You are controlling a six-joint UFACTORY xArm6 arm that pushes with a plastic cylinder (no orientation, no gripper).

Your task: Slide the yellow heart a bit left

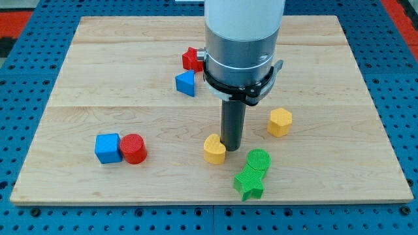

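The rod's tip (231, 146) stood on the bench (98, 72), touching or just beside the right side of the yellow heart (213, 149), which lay a little below the board's centre. The tool was a plain rod with nothing to open or close, and it held nothing. To the heart's left the bench was bare as far as the red cylinder (134, 148), which touched the blue cube (107, 147). A green cylinder (257, 160) and green star (249, 182) lay at lower right, a yellow hexagon (279, 121) well right. A blue triangle (186, 83) and a red block (192, 59) sat towards the top.
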